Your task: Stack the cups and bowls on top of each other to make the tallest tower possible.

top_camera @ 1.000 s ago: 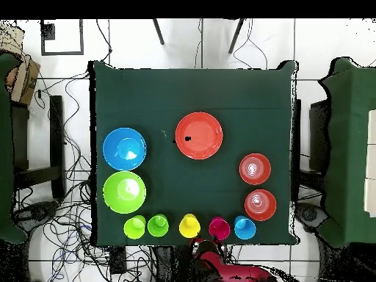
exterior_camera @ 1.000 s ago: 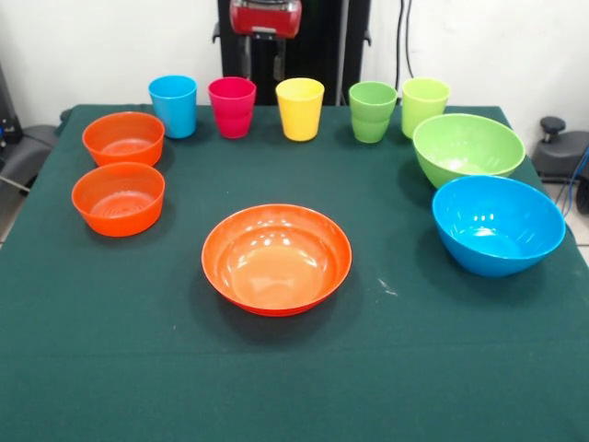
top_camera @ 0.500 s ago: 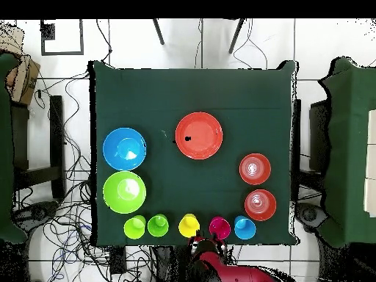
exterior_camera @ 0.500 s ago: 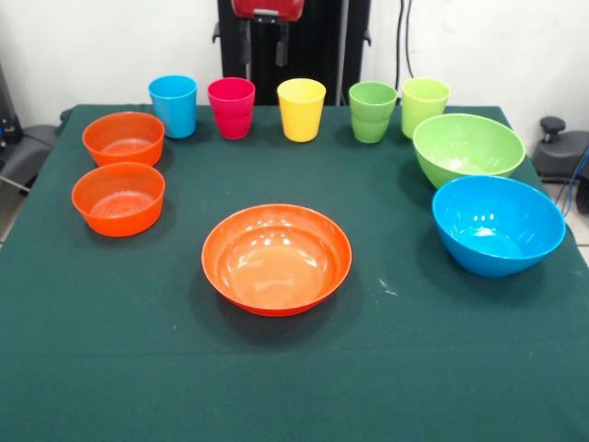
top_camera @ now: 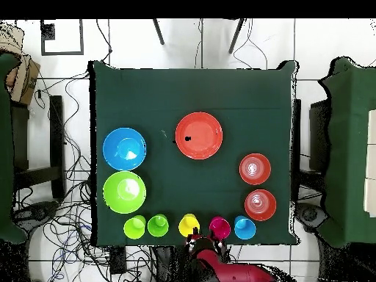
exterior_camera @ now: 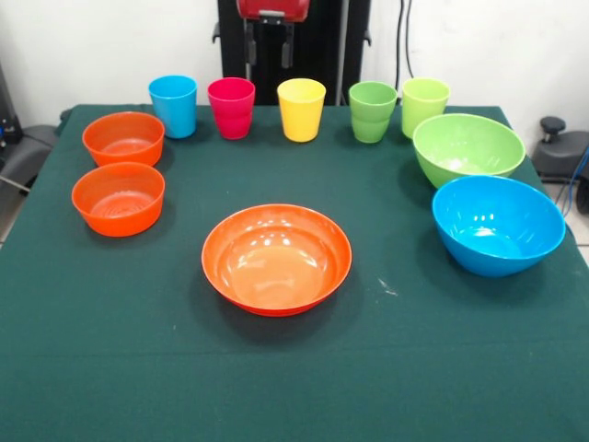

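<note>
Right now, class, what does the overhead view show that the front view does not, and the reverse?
Only the overhead view shows the whole green table, all four edges, with cables and chair legs on the floor around it. Only the front view shows the side walls and heights of the five cups and the gripper hanging behind them. Both show the wide orange bowl, two small orange bowls, the lime bowl and the blue bowl, nothing stacked.

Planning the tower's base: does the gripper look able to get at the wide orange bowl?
Probably yes. The wide orange bowl sits alone mid-table, nothing over or against it; the gripper hangs behind the cups.
</note>
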Controlling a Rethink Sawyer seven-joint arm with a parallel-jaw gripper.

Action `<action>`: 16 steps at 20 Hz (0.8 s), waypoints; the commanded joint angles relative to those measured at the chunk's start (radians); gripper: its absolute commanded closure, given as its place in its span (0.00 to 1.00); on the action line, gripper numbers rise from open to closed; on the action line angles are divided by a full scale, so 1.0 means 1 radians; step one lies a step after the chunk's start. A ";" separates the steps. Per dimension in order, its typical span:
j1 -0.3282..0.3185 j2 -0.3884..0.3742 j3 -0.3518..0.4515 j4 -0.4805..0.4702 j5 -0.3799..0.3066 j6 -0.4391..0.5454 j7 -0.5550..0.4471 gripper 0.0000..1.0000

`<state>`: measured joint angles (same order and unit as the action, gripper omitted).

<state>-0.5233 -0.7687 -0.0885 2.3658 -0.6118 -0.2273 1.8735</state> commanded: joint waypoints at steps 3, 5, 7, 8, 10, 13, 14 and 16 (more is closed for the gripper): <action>0.050 0.021 0.123 -0.053 0.081 0.058 0.153 0.00; 0.057 0.030 0.124 -0.056 0.090 0.051 0.156 0.00; 0.063 0.044 0.120 -0.064 0.094 0.039 0.157 0.00; 0.064 0.051 0.120 -0.068 0.096 0.036 0.156 0.00; 0.072 0.066 0.113 -0.074 0.100 0.023 0.157 0.00; 0.069 0.074 0.112 -0.084 0.104 0.029 0.151 0.00; 0.068 0.081 0.113 -0.087 0.106 0.028 0.150 0.00; 0.085 0.108 0.094 -0.095 0.112 0.002 0.154 0.00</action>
<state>-0.4709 -0.7494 -0.0804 2.3654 -0.5468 -0.2275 1.8735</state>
